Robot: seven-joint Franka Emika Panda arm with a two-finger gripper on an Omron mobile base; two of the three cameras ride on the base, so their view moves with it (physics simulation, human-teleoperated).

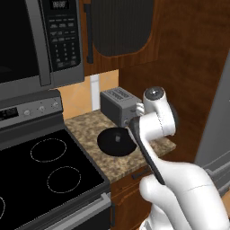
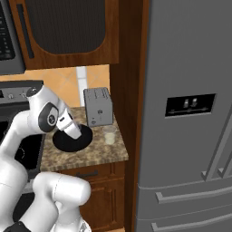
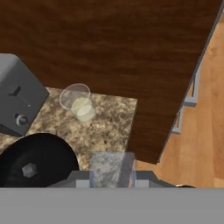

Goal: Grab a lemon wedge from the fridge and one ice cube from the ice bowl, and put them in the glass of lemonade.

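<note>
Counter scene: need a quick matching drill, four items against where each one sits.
Things:
1. toaster
2. glass of lemonade
3. ice bowl
4. fridge

Places:
A. front of the toaster, near the counter's fridge-side end
B. on the counter between stove and glass
C. back of the counter, by the wall
D. past the wood panel, right of the counter

Pairs: 1-C, 2-A, 3-B, 4-D

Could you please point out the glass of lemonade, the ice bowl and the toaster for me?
glass of lemonade [image 2: 109,135], right base view, its clear side wall.
ice bowl [image 1: 110,144], left base view, bare black floor.
toaster [image 2: 99,108], right base view, front face.
</note>
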